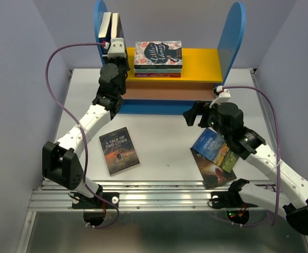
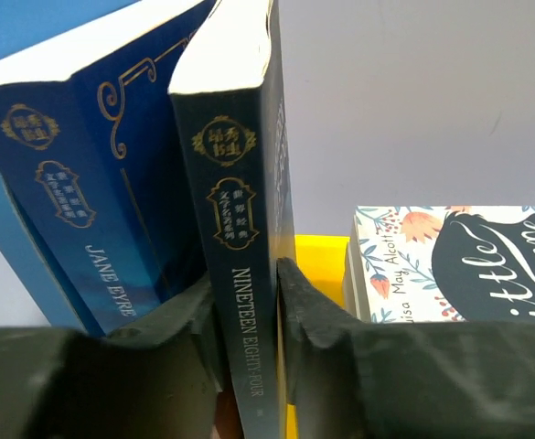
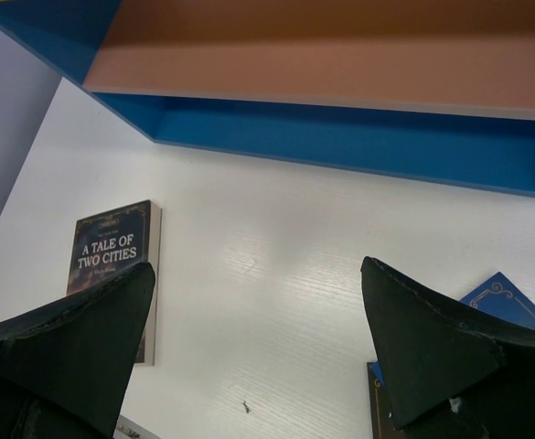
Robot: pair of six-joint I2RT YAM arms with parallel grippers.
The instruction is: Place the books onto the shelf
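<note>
On the yellow top board of the shelf (image 1: pixel 206 63), two books stand upright against the left blue panel: Jane Eyre (image 2: pixel 84 183) and Nineteen Eighty-Four (image 2: pixel 240 183). My left gripper (image 2: pixel 249 293) is opening around the spine of Nineteen Eighty-Four, one finger on each cover; from above it sits at the board's left end (image 1: pixel 116 45). A Tale of Two Cities (image 1: pixel 119 150) lies flat on the table at left. Animal Farm (image 1: pixel 212 150) lies at right, overlapping another book (image 1: pixel 217 171). My right gripper (image 1: pixel 193 116) hovers open over bare table, nothing between its fingers (image 3: pixel 258 283).
A flat stack topped by a floral cover (image 1: pixel 158 58) lies mid-board, just right of the upright books. The shelf's salmon middle board and blue base (image 3: pixel 340 137) face the right gripper. Grey walls close in on both sides.
</note>
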